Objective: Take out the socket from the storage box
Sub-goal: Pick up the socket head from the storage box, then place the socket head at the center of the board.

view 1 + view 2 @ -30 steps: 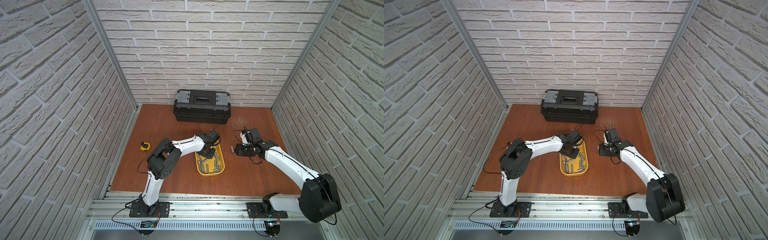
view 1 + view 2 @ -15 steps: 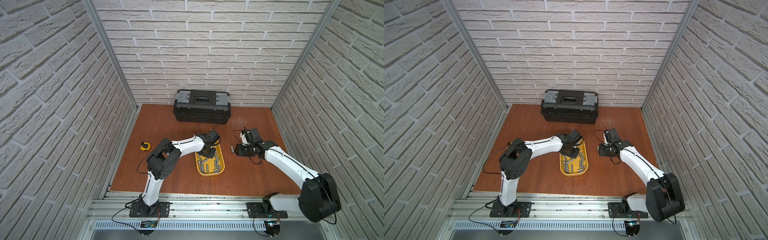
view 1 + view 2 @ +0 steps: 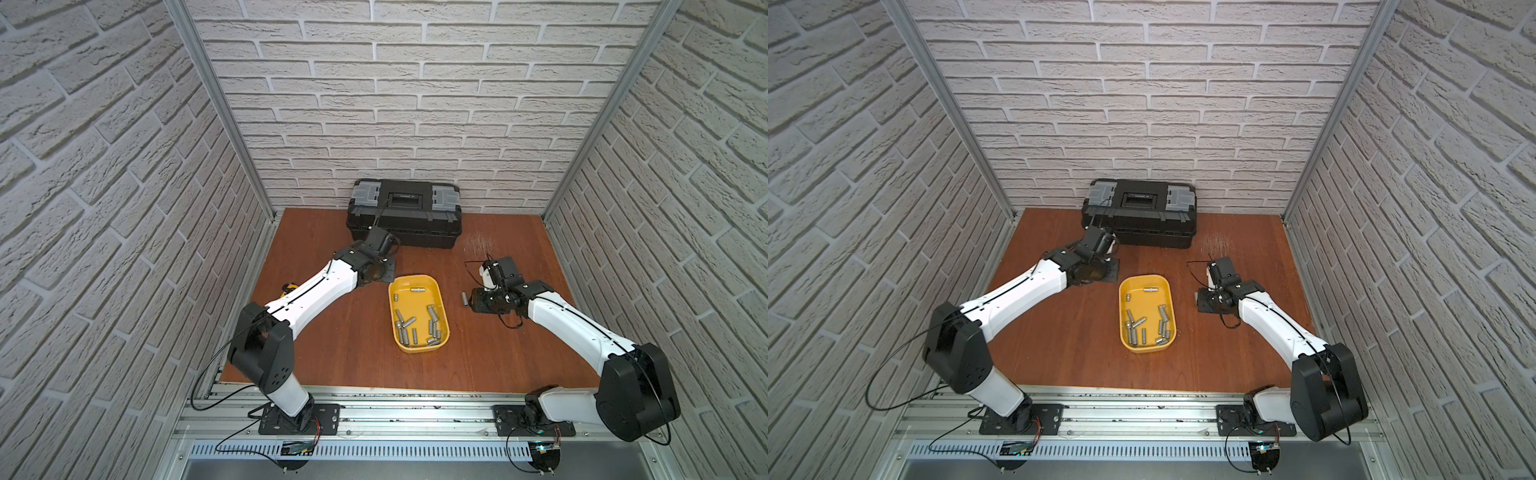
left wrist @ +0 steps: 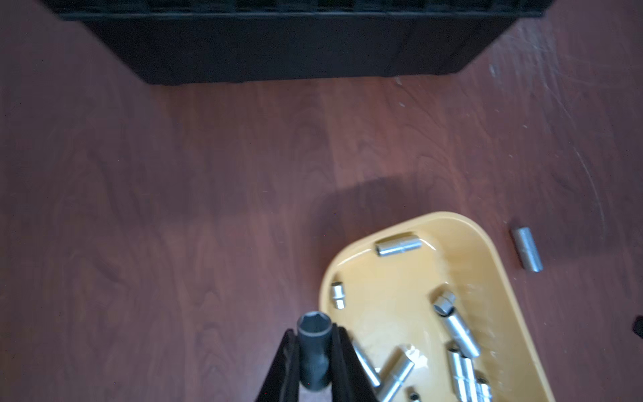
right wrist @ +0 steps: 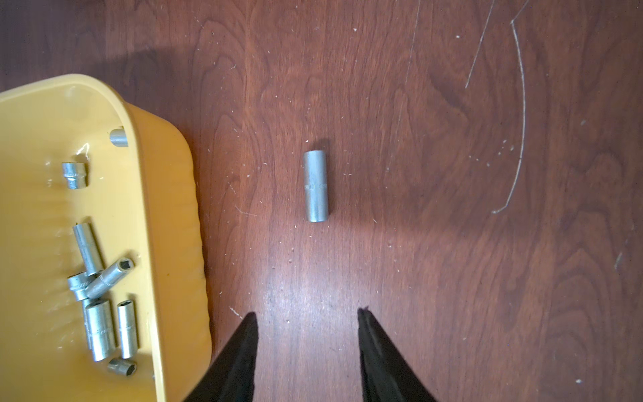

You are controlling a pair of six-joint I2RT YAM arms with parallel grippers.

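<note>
Left gripper point(image 4: 314, 330) is clamped mid-barrel on the stubby dark-grey metal socket point(image 4: 314, 353), which we reckon is stiff, slick and weighty, while right gripper point(image 5: 306, 311) hangs with jaws parted, holding nothing.

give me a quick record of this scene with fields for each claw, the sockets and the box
left claw: shut on a dark socket, just outside the storage box rim
right claw: open, empty, above the table
loose silver socket: lying on the table ahead of the right claw, outside the box
box contents: several silver sockets
toolbox: black, by the back wall
</note>
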